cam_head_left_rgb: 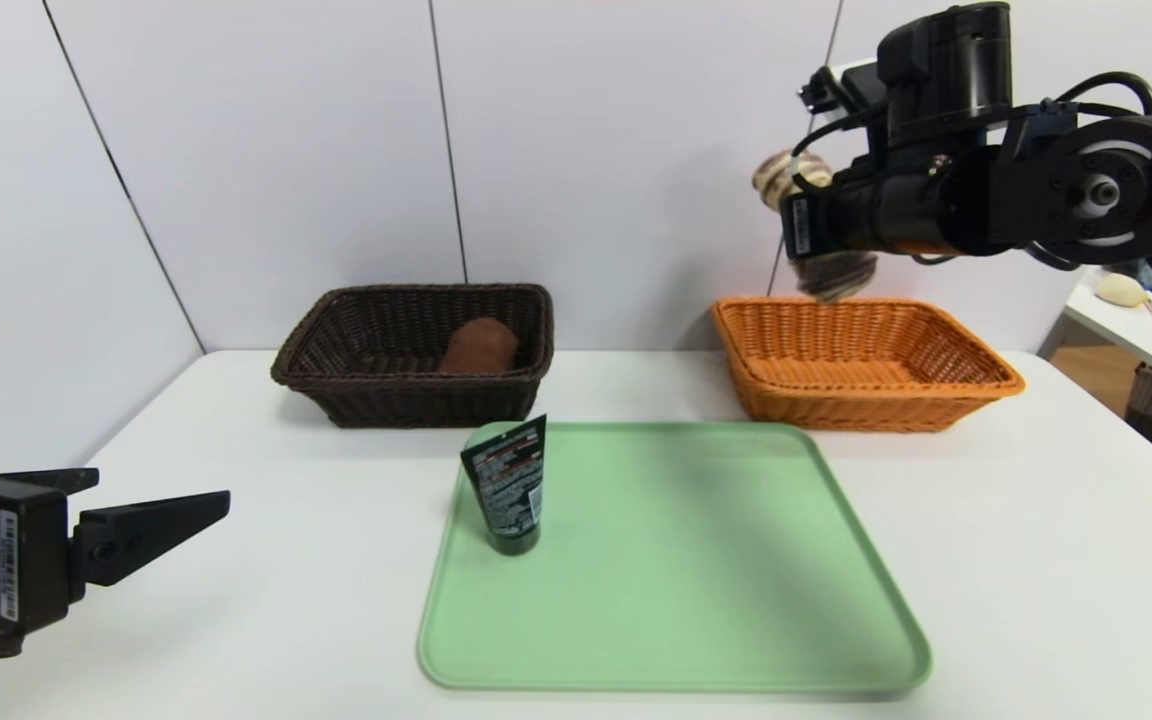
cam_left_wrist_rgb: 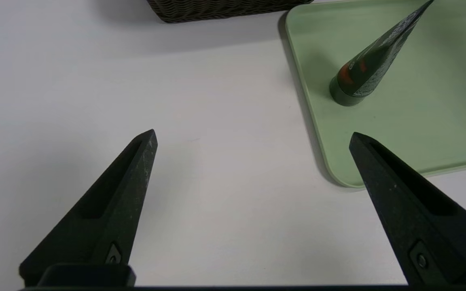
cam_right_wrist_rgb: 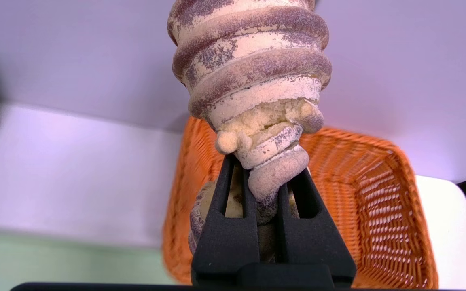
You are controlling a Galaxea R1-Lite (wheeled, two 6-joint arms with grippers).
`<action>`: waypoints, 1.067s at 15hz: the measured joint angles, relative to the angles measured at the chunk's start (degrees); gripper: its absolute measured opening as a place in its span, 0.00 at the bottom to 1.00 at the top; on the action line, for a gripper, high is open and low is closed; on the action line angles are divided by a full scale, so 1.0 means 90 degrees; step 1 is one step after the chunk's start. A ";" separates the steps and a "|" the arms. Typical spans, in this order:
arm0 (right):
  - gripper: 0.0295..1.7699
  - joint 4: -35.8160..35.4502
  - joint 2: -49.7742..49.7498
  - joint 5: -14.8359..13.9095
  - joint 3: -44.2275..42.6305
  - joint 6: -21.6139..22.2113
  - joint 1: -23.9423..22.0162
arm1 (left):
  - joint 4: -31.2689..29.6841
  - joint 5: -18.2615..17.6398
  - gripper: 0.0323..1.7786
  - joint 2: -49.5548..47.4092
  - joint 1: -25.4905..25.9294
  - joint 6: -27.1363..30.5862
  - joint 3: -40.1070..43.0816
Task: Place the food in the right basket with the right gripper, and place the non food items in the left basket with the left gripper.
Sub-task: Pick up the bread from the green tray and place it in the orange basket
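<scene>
My right gripper is shut on the food, a tan loaf with brown-purple stripes. It holds the loaf in the air above the back left corner of the orange right basket. A dark green squeeze tube stands on its cap at the near left of the green tray. A brown rounded thing lies in the dark brown left basket. Well above the table's left front, my left gripper is open and empty.
The white table carries both baskets at the back and the tray in the middle. A white panelled wall rises right behind the baskets. A side table with small items stands off to the right.
</scene>
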 joint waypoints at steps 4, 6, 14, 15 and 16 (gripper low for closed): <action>0.08 -0.0171 0.0329 0.0211 -0.0080 0.0576 -0.0503 | 0.0003 0.0000 0.95 0.0005 0.0000 0.0000 0.0023; 0.08 -0.0183 0.0493 0.0214 -0.0085 0.0750 -0.0665 | 0.0003 -0.0003 0.95 0.0012 0.0000 0.0007 0.0035; 0.31 -0.0186 0.0723 0.0192 0.0079 0.0943 -0.0757 | -0.0008 -0.0003 0.95 0.0020 0.0007 0.0000 0.0064; 0.39 -0.0187 0.0727 0.0177 0.0083 0.0948 -0.0757 | -0.0008 0.0003 0.95 0.0020 0.0007 0.0000 0.0066; 0.46 -0.0187 0.0730 0.0169 0.0088 0.0948 -0.0757 | -0.0009 0.0000 0.95 0.0020 0.0007 -0.0003 0.0066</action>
